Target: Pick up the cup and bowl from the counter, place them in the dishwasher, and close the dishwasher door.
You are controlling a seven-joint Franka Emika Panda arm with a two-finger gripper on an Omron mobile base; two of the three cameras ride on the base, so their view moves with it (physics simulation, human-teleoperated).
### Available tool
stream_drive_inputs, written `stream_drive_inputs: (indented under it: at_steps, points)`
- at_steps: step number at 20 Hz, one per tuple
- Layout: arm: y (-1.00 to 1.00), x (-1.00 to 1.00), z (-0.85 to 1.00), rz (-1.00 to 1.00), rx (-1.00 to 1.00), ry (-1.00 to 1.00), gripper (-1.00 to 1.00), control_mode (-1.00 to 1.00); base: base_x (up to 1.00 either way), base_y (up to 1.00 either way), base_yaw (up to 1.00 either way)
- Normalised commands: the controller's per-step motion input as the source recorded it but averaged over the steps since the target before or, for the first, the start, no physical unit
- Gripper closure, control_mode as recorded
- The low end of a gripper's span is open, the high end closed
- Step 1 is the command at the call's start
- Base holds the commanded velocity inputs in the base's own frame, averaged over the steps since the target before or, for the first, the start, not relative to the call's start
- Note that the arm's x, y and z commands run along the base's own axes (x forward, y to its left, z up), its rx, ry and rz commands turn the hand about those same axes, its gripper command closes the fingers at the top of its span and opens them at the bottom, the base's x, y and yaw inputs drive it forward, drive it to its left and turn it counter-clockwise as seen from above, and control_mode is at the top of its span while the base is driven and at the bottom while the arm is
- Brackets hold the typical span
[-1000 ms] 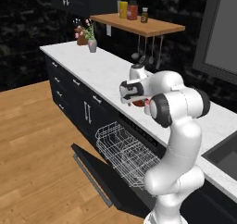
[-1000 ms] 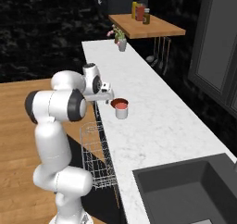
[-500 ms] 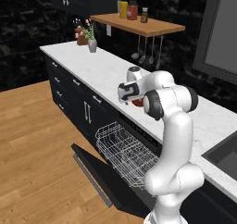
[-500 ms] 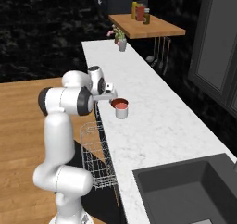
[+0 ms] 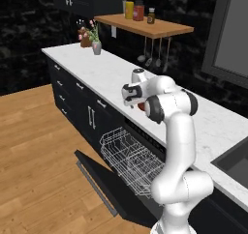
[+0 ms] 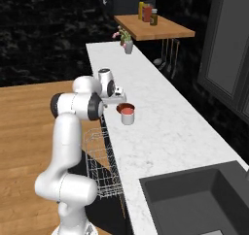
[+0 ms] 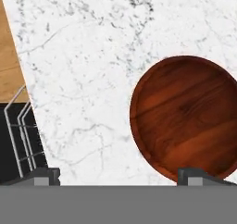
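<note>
Over the counter [image 6: 165, 127]: gripper [image 7: 119, 172] is hovering with its fingers spread wide, holding nothing.

Seen through the hand view, the bowl [image 7: 185, 116] is lying flat on the marble directly below the hand, with one finger tip [image 7: 196, 176] sitting over the bowl's near rim and the other over bare marble. Across the right base view, the cup [image 6: 127, 114] is standing upright on the counter just beside the hand, salmon-red inside facing up. Below the counter edge, the dishwasher door [image 5: 109, 184] is lying dropped open and the white wire rack [image 5: 133, 159] of the dishwasher [image 5: 145, 136] is standing pulled out above it. At the far end of the counter, a small vase of flowers [image 5: 97, 47] is standing under the wooden shelf [image 5: 145, 26].
</note>
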Motion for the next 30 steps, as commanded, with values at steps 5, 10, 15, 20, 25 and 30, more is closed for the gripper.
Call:
stream_drive_inputs:
  at_steps: [5, 10, 15, 20, 25, 30]
  points:
    - [-0.1, 0.39, -0.33, 0.0, 0.0, 0.06, -1.0, -1.0, 0.0, 0.0, 0.0]
    - [-0.04, 0.44, -0.32, 0.0, 0.0, 0.05, -1.0, -1.0, 0.0, 0.0, 0.0]
    - [-0.06, 0.34, -0.28, 0.0, 0.0, 0.03, -1.0, -1.0, 0.0, 0.0, 0.0]
    - [-0.03, 0.05, -0.22, 0.0, 0.0, 0.0, 1.0, -1.0, 0.0, 0.0, 0.0]
    - [-0.01, -0.16, -0.12, 0.0, 0.0, 0.03, 1.0, -1.0, 0.0, 0.0, 0.0]
    - [-0.03, -0.37, -0.08, 0.0, 0.0, 0.11, 1.0, -1.0, 0.0, 0.0, 0.0]
